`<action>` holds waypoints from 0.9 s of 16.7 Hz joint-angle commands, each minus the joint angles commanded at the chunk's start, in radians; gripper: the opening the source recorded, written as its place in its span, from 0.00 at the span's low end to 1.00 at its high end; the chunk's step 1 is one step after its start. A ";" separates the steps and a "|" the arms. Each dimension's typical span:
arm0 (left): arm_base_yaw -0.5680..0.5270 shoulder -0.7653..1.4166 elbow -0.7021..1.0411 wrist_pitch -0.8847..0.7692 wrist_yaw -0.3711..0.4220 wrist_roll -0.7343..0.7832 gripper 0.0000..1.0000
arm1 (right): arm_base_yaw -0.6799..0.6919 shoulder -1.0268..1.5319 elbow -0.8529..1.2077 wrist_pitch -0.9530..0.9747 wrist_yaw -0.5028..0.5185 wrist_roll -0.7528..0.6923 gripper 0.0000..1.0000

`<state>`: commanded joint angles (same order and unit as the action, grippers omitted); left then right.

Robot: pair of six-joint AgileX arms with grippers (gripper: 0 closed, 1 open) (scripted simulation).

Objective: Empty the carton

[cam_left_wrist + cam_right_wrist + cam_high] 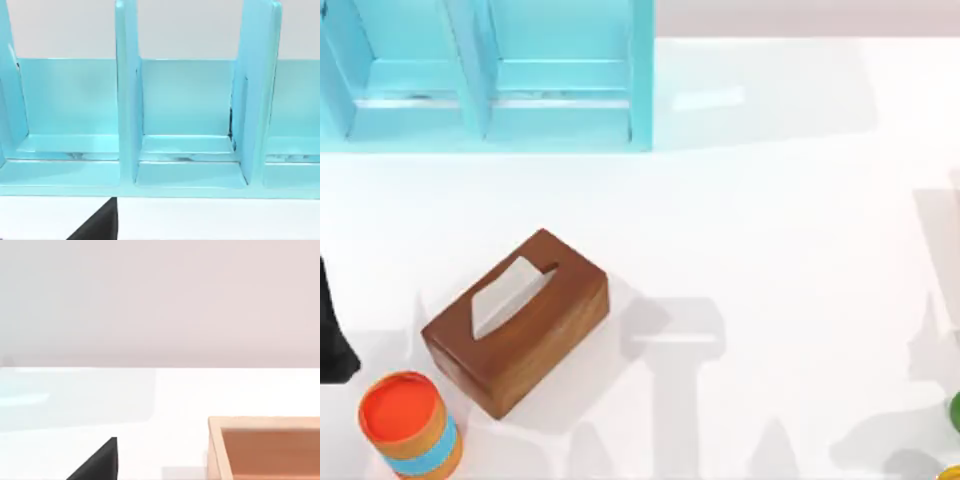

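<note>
A white desk (pixel 770 220) seen from above. At its far left stands a light blue shelf unit (pixel 490 75) with upright dividers forming open compartments. In the near left part of the desk lies a brown wooden tissue box (pixel 520 325), set at an angle, with a white tissue (pixel 503 295) poking from the slot in its top. Just beside it, toward the near left corner, is a round orange container (pixel 408 425) with a blue band around its side.

A dark part of the left arm (pixel 335 340) shows at the desk's left edge, near the orange container. In the left wrist view, the blue shelf unit fills most of the scene (a black tip (pixel 97 225) sits at the lower edge); whether the left hand is wide or narrow cannot be told.

The right wrist view shows the desk and the corner of an open tan wooden carton (pixel 265 447), with a similar black tip (pixel 97 465); the right hand's state cannot be told either.
</note>
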<state>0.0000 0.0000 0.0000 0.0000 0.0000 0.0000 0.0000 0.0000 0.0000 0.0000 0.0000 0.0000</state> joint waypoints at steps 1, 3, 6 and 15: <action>0.000 0.000 0.000 0.000 0.000 0.000 1.00 | 0.000 0.000 0.000 0.000 0.000 0.000 1.00; 0.000 0.000 0.000 0.000 0.000 0.000 1.00 | -0.002 0.008 0.006 -0.006 0.000 -0.003 1.00; 0.000 0.000 0.000 0.000 0.000 0.000 1.00 | -0.025 0.086 0.064 -0.066 -0.001 -0.025 1.00; 0.000 0.000 0.000 0.000 0.000 0.000 1.00 | -0.142 0.470 0.371 -0.363 -0.002 -0.145 1.00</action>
<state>0.0000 0.0000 0.0000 0.0000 0.0000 0.0000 -0.1423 0.4700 0.3712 -0.3632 -0.0024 -0.1453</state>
